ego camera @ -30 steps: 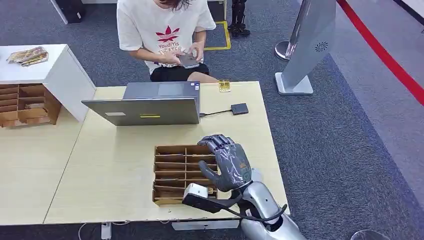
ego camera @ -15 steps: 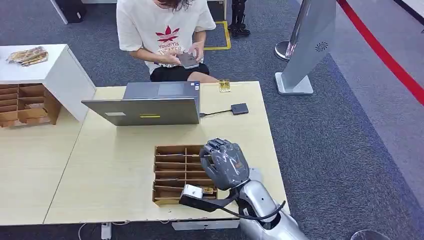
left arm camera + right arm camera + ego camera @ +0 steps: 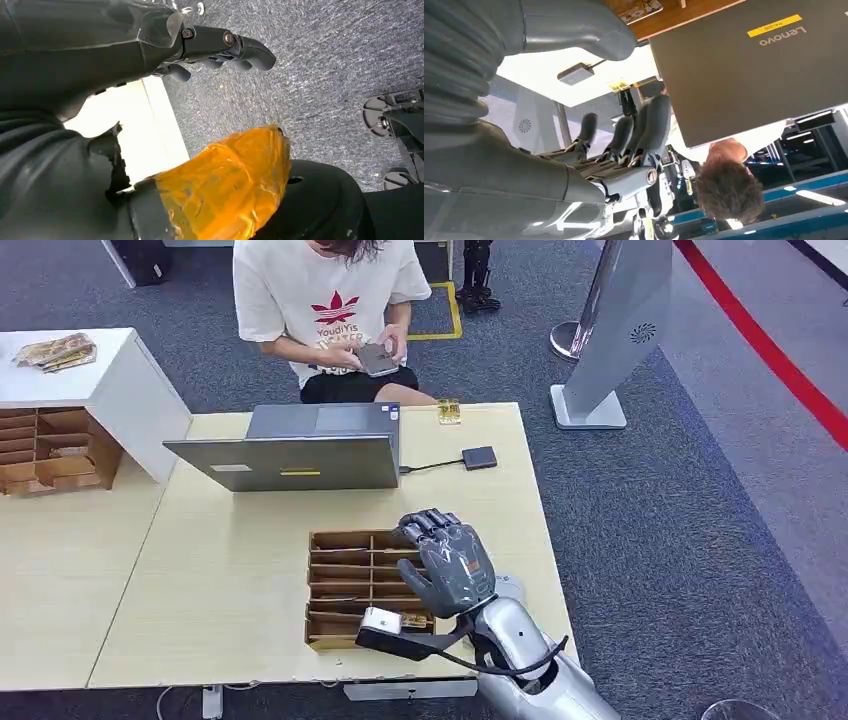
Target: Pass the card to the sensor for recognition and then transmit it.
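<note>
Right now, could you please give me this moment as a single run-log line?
right robot hand: open, over wooden card rack | card: none held | sensor: beside laptop | left robot hand: hanging, empty

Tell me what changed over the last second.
The right hand stayed over the right side of the wooden card tray, curling inward half a second ago, then spreading its fingers again; it holds nothing. The laptop, the small black sensor and the seated person have not moved.

Grey laptop (image 3: 300,450) with yellow label; brown wooden organiser (image 3: 360,585); pale wood table (image 3: 220,570); speckled grey carpet (image 3: 680,520) under a red barrier belt.
</note>
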Motion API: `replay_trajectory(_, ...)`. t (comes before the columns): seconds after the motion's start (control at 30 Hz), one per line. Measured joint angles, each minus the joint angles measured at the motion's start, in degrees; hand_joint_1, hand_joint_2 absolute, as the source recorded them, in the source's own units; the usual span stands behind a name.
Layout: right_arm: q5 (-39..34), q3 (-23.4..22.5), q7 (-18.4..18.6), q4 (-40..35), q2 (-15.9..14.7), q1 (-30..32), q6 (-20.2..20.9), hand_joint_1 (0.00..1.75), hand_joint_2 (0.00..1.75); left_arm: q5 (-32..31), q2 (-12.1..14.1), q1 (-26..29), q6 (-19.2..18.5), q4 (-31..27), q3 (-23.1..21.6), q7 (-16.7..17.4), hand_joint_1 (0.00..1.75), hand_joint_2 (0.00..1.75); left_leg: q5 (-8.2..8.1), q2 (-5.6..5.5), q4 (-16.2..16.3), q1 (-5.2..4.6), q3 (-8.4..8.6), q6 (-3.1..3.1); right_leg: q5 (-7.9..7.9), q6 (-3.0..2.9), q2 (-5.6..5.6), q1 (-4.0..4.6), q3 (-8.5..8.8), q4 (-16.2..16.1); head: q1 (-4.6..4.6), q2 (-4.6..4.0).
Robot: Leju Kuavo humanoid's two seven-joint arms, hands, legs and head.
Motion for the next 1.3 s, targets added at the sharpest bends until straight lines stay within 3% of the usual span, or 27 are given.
replay_trajectory(0.43, 0.04, 0.37, 0.02, 0.74, 0.11, -0.72, 0.72, 0.84, 1.75, -0.07, 0.00, -0.03, -0.22, 0.00, -0.07, 0.02, 0.00, 0.00, 0.00, 0.00, 0.00, 0.00, -0.01, 0.00, 0.00, 0.00, 0.00, 0.00, 0.00, 0.00, -0.02, 0.00)
replay_trajectory(0.6, -0.11, 0.61, 0.31, 1.42, 0.26, -1.15, 1.09, 1.15, 1.75, -0.09, 0.00, -0.05, -0.35, 0.00, -0.11, 0.04, 0.00, 0.00, 0.00, 0.00, 0.00, 0.00, -0.01, 0.00, 0.00, 0.00, 0.00, 0.00, 0.00, 0.00, 0.00, 0.00)
replay_trajectory(0.87, -0.70, 1.11, 0.50, 4.20, 1.49, -2.47, 2.05, 1.10, 1.75, -0.37, -0.02, -0.28, -0.66, 0.00, -0.92, 0.22, 0.00, 0.00, 0.00, 0.00, 0.00, 0.01, -0.01, 0.00, 0.00, 0.00, 0.00, 0.01, 0.00, 0.01, 0.00, 0.00)
replay_trajectory(0.97, -0.79, 1.16, 0.50, 5.18, 1.86, -2.81, 2.12, 0.91, 1.75, -0.42, -0.02, -0.30, -0.70, 0.00, -0.96, 0.26, 0.00, 0.00, 0.00, 0.00, 0.00, 0.01, -0.01, 0.00, 0.00, 0.00, 0.00, 0.01, 0.00, 0.01, 0.00, 0.00)
replay_trajectory(1.13, -0.98, 1.16, 0.55, 6.88, 2.34, -3.33, 2.16, 0.91, 1.75, -0.44, -0.02, -0.35, -0.72, 0.00, -0.98, 0.57, 0.00, 0.00, 0.00, 0.00, 0.00, 0.01, -0.01, 0.00, 0.00, 0.00, 0.00, 0.01, 0.00, 0.01, 0.00, 0.00)
replay_trajectory(1.23, -0.98, 1.18, 0.66, 7.48, 2.51, -3.41, 2.16, 0.77, 1.75, -0.44, -0.02, -0.40, -0.72, 0.00, -1.01, 0.61, 0.00, 0.00, 0.00, 0.00, 0.00, 0.01, -0.01, 0.00, 0.00, 0.00, 0.00, 0.01, 0.00, 0.01, -0.02, 0.00)
replay_trajectory(1.3, -1.01, 1.18, 0.90, 7.89, 2.54, -3.53, 2.21, 0.77, 1.75, -0.46, -0.02, -0.43, -0.74, 0.00, -1.03, 0.63, 0.00, 0.00, 0.00, 0.00, 0.00, 0.01, -0.01, 0.00, 0.00, 0.00, -0.01, 0.01, 0.00, 0.01, 0.00, 0.00)
